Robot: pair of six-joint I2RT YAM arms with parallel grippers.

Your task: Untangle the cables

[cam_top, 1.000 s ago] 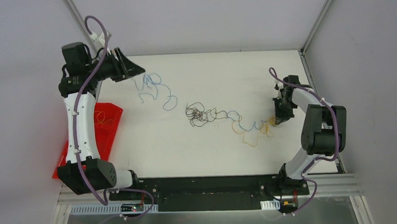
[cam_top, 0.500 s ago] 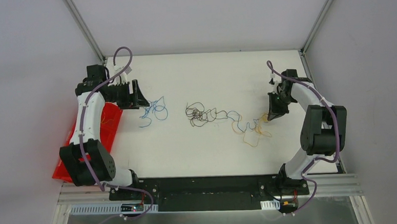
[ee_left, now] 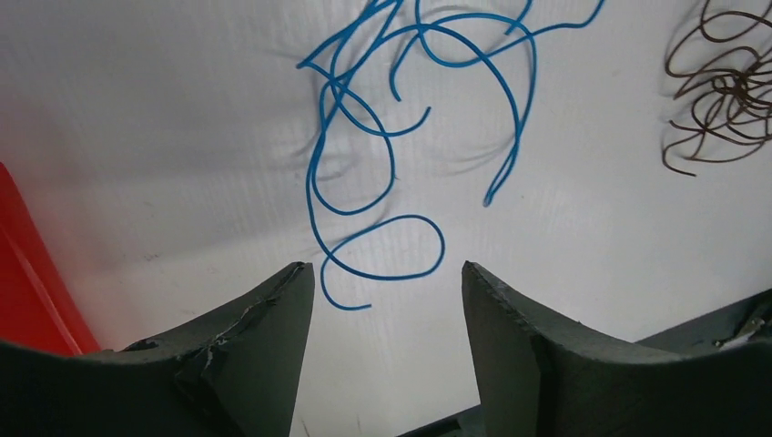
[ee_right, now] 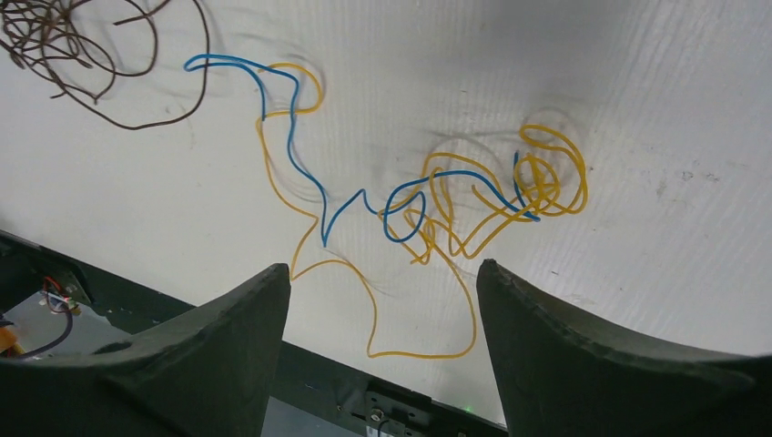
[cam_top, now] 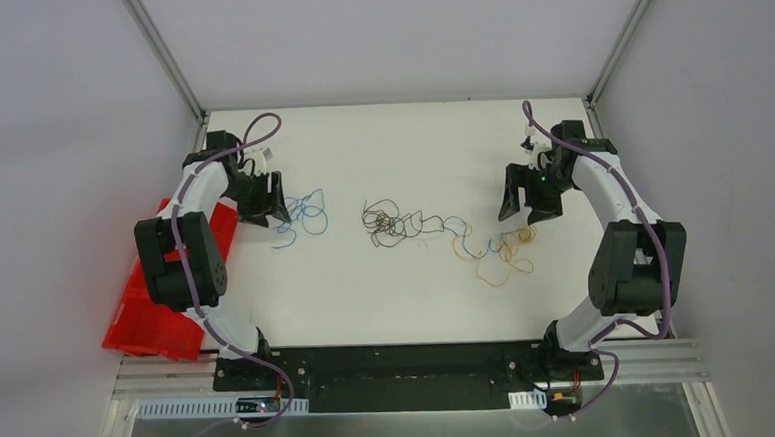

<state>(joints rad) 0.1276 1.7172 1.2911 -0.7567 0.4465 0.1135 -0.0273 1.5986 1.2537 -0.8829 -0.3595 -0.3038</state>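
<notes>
Bin (cam_top: 143,316) beside table (cam_top: 400,148), apart from cables (cam_top: 389,223)

The white desk (cam_top: 418,307) carried a loose blue cable (cam_top: 304,212) at left, a black tangle (cam_top: 388,224) mid-desk, and an orange-yellow cable (cam_top: 507,265) twisted with another blue strand (cam_top: 479,248) at right.

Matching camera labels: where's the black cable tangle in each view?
Top external: black cable tangle mid-table.
Left wrist: the tangle at the upper right edge, right of the loose blue cable.
Right wrist: the tangle in the upper left corner, left of the orange-yellow cable.
Shared landmark: the white table beneath it in all three.
</notes>
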